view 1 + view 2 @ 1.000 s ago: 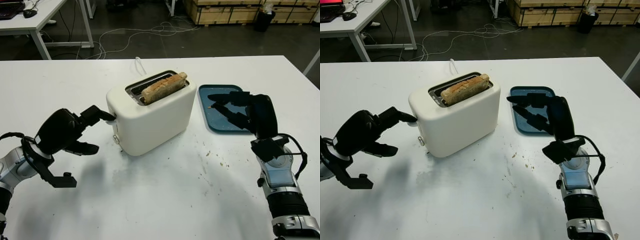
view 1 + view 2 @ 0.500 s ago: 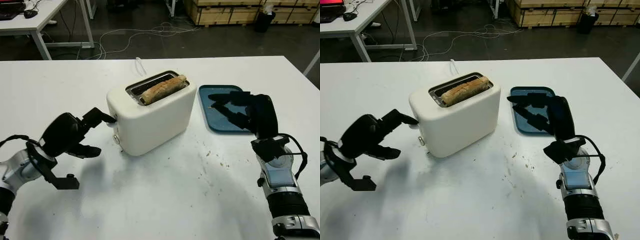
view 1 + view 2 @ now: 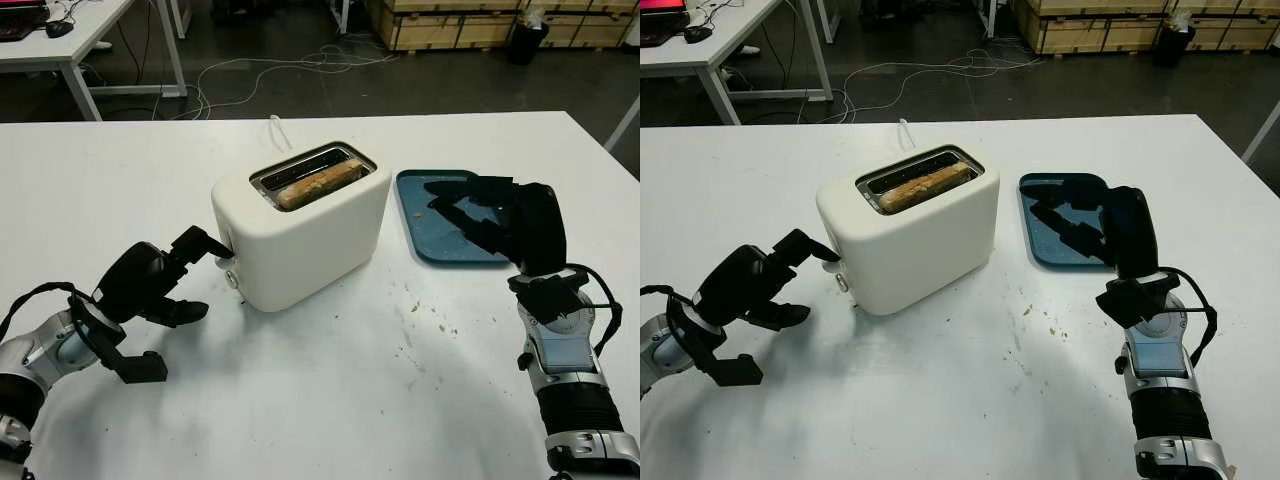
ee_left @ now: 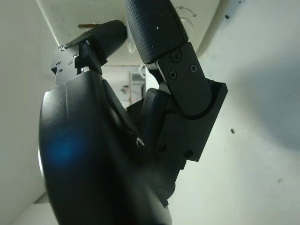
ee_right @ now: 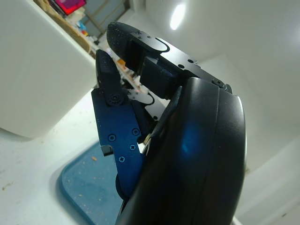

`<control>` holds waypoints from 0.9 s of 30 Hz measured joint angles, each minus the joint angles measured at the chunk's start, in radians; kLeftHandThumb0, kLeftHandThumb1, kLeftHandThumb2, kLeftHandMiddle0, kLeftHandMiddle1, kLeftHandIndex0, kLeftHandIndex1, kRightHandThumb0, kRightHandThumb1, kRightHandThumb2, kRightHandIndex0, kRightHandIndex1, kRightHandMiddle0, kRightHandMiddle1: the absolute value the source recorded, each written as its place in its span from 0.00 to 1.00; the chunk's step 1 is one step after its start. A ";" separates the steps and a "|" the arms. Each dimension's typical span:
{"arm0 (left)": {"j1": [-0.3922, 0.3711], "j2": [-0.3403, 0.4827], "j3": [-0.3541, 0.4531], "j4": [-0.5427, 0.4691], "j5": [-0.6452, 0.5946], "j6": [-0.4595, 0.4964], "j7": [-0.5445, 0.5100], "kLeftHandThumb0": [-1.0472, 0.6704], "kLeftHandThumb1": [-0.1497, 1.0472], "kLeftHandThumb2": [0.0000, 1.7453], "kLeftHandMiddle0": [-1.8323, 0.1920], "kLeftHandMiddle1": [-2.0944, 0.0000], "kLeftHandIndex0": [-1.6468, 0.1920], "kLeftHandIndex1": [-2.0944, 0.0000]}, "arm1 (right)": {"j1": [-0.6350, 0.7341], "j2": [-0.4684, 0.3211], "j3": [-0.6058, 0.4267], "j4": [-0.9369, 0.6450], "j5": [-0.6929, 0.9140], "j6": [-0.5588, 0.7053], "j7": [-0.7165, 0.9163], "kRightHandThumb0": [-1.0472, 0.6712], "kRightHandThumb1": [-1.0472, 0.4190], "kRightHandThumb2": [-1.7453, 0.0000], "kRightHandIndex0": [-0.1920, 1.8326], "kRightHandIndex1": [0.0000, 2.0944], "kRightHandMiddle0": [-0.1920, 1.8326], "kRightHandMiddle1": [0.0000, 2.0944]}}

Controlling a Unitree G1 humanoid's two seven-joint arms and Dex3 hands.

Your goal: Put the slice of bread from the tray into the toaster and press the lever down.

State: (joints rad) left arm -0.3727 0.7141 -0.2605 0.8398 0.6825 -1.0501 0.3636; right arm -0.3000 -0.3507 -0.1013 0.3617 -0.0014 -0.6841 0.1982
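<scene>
Left robot hand (image 3: 150, 285) empty, uncurled, fingertip on the lever (image 3: 227, 261) at the toaster (image 3: 300, 235) end, placed to press down | bread (image 3: 318, 184) sunk in the slot just beyond that hand (likely near latched) | right robot hand (image 3: 500, 225) open, empty, parked above the tray (image 3: 425, 240) on the table (image 3: 330, 400)

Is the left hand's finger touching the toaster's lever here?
Touching. In the left eye view a finger of the left hand presses on the lever at the toaster end.
</scene>
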 measured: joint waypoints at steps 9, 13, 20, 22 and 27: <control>-0.020 -0.008 -0.039 0.056 -0.014 0.001 0.018 0.00 0.89 0.47 0.20 0.17 0.84 0.18 | 0.000 0.000 -0.003 -0.004 0.000 0.000 0.009 0.45 0.09 0.98 0.52 0.42 0.67 0.02; -0.021 -0.014 -0.056 0.071 -0.016 0.013 0.018 0.00 0.89 0.46 0.20 0.22 0.79 0.19 | 0.000 0.000 -0.003 -0.005 0.000 0.000 0.009 0.45 0.09 0.98 0.53 0.42 0.67 0.02; -0.011 -0.027 -0.085 0.097 -0.040 0.013 0.016 0.00 0.89 0.41 0.23 0.36 0.71 0.29 | 0.000 -0.006 -0.003 -0.013 -0.003 0.002 0.015 0.46 0.09 0.99 0.53 0.41 0.67 0.02; -0.011 -0.025 -0.092 0.097 -0.044 0.013 0.016 0.00 0.89 0.42 0.22 0.36 0.71 0.30 | 0.000 -0.007 -0.003 -0.013 -0.003 0.002 0.017 0.45 0.09 0.99 0.53 0.41 0.67 0.02; -0.013 -0.021 -0.105 0.097 -0.050 0.013 0.015 0.00 0.89 0.41 0.16 0.33 0.67 0.31 | 0.000 -0.007 -0.003 -0.013 -0.011 0.002 0.016 0.45 0.09 0.99 0.53 0.40 0.67 0.02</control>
State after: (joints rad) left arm -0.3856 0.6929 -0.3652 0.9368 0.6324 -1.0367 0.3789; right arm -0.2997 -0.3573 -0.1047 0.3484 -0.0123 -0.6825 0.2144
